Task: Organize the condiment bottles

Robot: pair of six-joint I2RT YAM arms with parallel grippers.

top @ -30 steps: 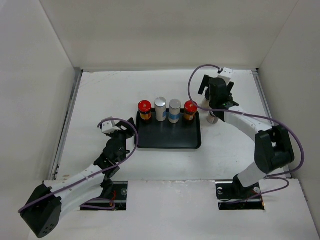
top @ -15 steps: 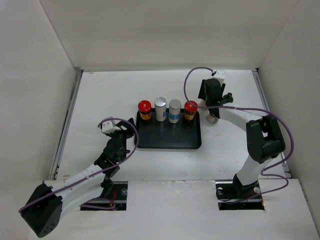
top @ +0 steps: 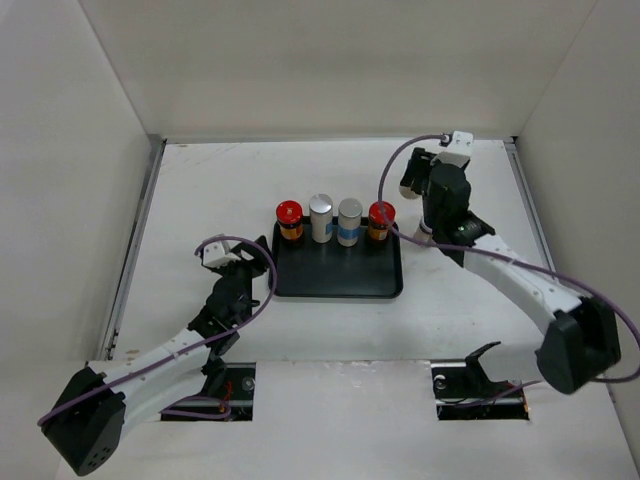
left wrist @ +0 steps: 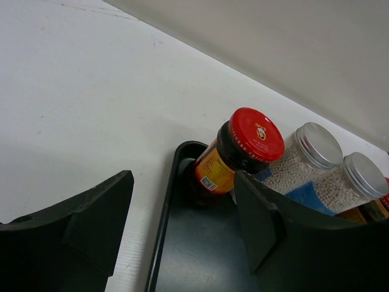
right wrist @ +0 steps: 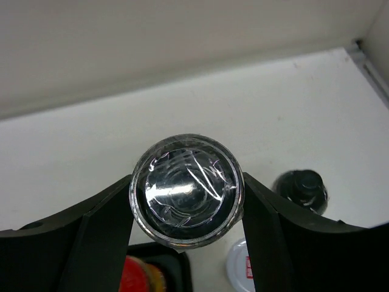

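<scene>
Four condiment bottles stand in a row at the back of the black tray [top: 340, 275]: a red-capped amber jar [top: 289, 219], two silver-lidded pale shakers [top: 321, 215] [top: 349, 220], one with a blue band, and a second red-capped jar [top: 380, 220]. My right gripper [top: 423, 164] is just right of the tray and shut on a pale jar with a shiny, film-covered lid [right wrist: 185, 198], its fingers touching both sides. A black-capped bottle [right wrist: 299, 190] and a white-lidded one [right wrist: 240, 272] stand below it. My left gripper [left wrist: 182, 188] hovers open over the tray's left edge, near the red-capped jar [left wrist: 240, 152].
White walls enclose the table on three sides. A metal strip [top: 135, 250] runs along the left edge. The front half of the tray [left wrist: 200, 255] is bare. The right arm's purple cable [top: 385, 185] loops over the tray's right end.
The right gripper's jaws have closed in on the jar beside the tray, and its elbow has swung out to the right. The left arm has stayed where it was.
</scene>
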